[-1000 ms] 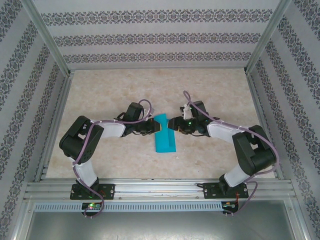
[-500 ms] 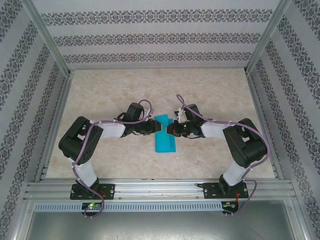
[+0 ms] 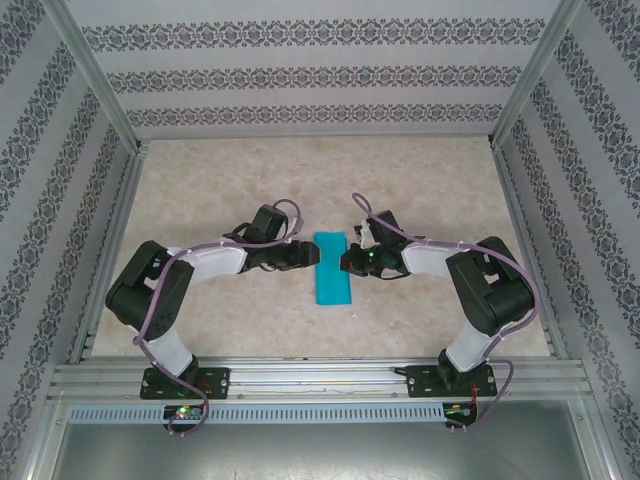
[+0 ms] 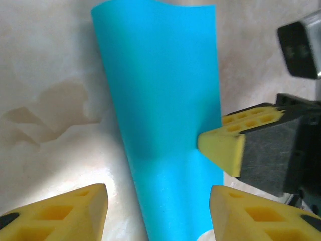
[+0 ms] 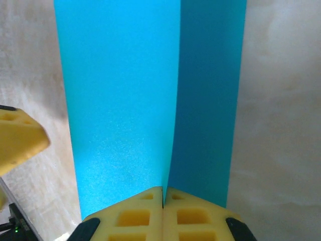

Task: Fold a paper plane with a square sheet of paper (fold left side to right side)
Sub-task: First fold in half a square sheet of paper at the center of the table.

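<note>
One paper [image 3: 331, 268] lies flat on the table [image 3: 200, 190], about midway between the two arms. It is folded into a narrow strip. Its long axis runs from the near edge toward the far wall, almost straight in the top view. Both ends are cut square, so it has no tip that points either way.

The right wrist view shows two bands along that axis: a lighter upper layer on one side of the paper [image 5: 125, 100] and a darker strip beside it (the dividing line runs straight into the seam between the fingers).

There are two grippers, one on each long side. The left gripper [image 3: 306, 256] stands with its fingers apart. In its own wrist view, the left gripper [image 4: 158, 203] straddles the paper partway along its length, and one end bows a little.

The right gripper [image 3: 347, 262] has its fingers pressed together, and in that same left wrist view its yellow tip [image 4: 220, 146] touches the paper's long edge. Whether any paper is caught between the pads of the right gripper [image 5: 163, 193] I cannot tell.

One pale stain [image 4: 50, 113] marks the table beside the paper.
</note>
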You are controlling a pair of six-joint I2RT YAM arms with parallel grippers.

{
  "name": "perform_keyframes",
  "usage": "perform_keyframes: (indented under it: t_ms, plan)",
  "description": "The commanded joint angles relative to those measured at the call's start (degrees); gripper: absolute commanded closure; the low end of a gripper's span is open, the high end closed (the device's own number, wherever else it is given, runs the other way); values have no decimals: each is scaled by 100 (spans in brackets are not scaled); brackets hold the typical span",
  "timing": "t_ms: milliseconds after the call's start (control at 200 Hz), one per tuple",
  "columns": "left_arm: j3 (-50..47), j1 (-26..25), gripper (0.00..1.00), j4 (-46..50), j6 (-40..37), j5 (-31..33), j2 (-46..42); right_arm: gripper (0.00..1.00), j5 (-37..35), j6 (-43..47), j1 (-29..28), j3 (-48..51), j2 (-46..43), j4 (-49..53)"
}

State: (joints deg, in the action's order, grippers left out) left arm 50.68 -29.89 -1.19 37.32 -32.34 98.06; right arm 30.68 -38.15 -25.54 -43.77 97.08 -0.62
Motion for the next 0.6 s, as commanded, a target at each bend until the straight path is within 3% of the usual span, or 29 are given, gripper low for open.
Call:
perform_keyframes:
  t_ms: [0, 260, 595]
  plan:
    - [276, -160, 43, 233, -155, -13, 209, 98, -189, 141, -4, -121, 30, 167]
    - [532, -280, 43, 221, -93, -61, 635, 95, -176, 159, -8, -158, 74, 194]
    - [837, -403, 58, 803, -154, 208, 985, 82, -235, 159, 30, -116, -83, 246]
